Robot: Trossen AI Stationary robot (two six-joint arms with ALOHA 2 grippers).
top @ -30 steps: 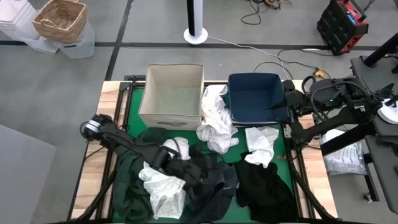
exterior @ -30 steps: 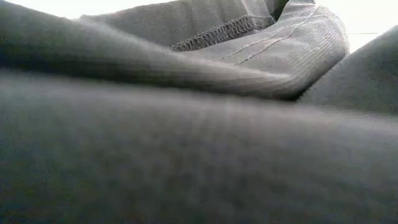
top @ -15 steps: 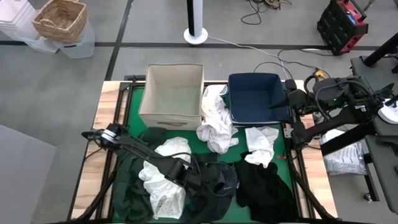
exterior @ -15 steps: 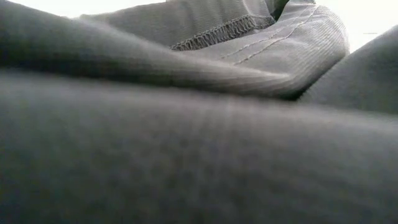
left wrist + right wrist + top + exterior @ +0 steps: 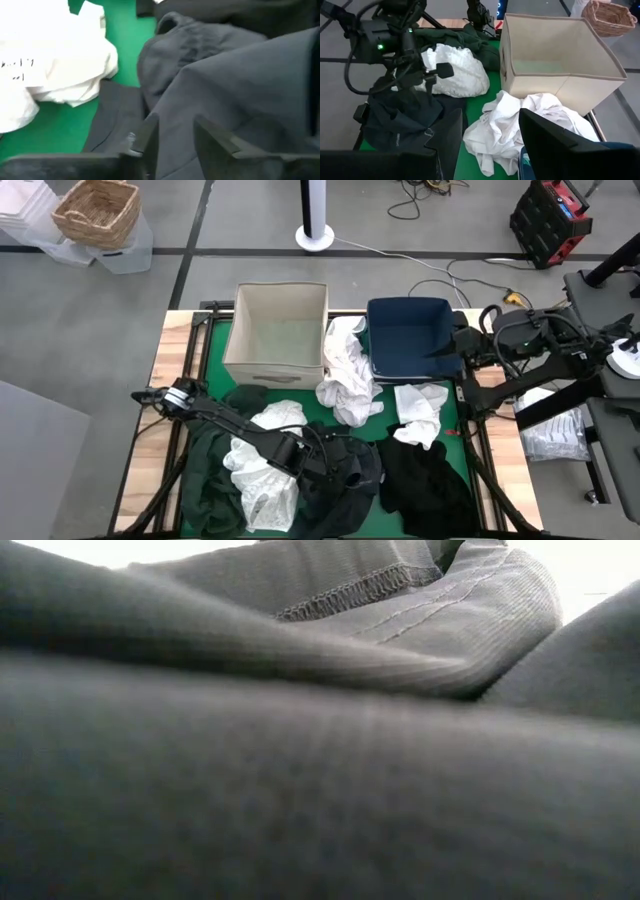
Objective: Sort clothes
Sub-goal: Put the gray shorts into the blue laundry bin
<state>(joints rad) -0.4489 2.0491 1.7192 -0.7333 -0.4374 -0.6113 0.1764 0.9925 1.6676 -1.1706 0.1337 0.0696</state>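
Observation:
Clothes lie heaped on the green mat. A dark grey garment [image 5: 345,480] is at the near middle, with a black one [image 5: 425,475] to its right. A dark green one [image 5: 205,480] lies at the left under a white lacy piece [image 5: 262,475]. More white garments [image 5: 420,412] lie by the boxes [image 5: 345,375] and near the bin. My left gripper [image 5: 322,463] is open, low over the dark grey garment [image 5: 225,80], with a fold of it showing between the fingers. My right gripper [image 5: 452,350] waits open at the navy bin's right side. My left gripper [image 5: 175,125] comes at the dark grey garment slanting down from the table's left. A ridge of the cloth [image 5: 175,100] lies just ahead of its open fingers. Whether the fingers touch the cloth, I cannot tell.
A beige fabric box [image 5: 280,286] and a navy bin [image 5: 408,302] stand side by side at the far edge. The right wrist view shows the box [image 5: 560,75], a white garment [image 5: 520,120] and the left arm beyond. Dark cloth [image 5: 320,740] blocks the low view.
My left gripper has moved mostly downward. It came down over the dark grey garment. The clothes have kept their places.

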